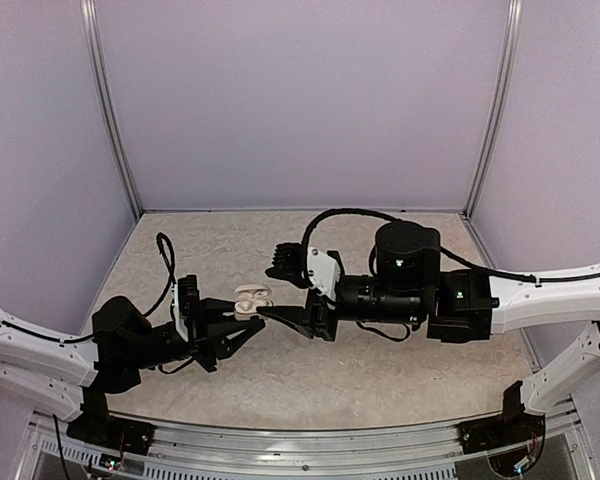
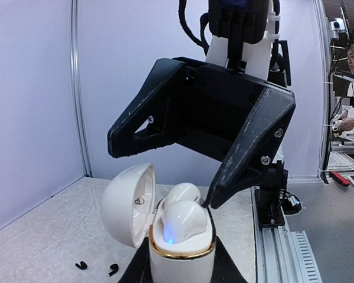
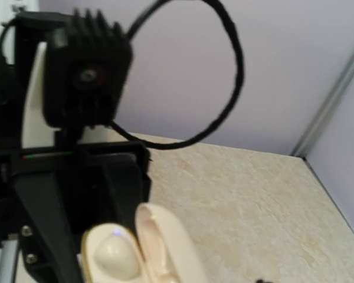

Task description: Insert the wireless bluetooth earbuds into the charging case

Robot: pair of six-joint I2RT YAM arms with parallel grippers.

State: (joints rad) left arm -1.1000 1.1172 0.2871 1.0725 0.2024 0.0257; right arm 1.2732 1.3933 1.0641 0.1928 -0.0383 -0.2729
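A pale marbled table (image 2: 41,242) is spread across the lower left of the left wrist view. At centre the right gripper (image 2: 162,177) is held wide apart above the charging case (image 2: 180,268), which is clamped at bottom centre by the left gripper (image 2: 180,258): glossy white, gold-rimmed, lid swung left. Two white earbuds (image 2: 183,219) are seated inside; two black earbuds (image 2: 81,265) are seen on the table, lower left

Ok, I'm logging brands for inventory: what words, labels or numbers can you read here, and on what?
No text can be read in any view.
Small dark mark inside the lid of the charging case: too small to read.
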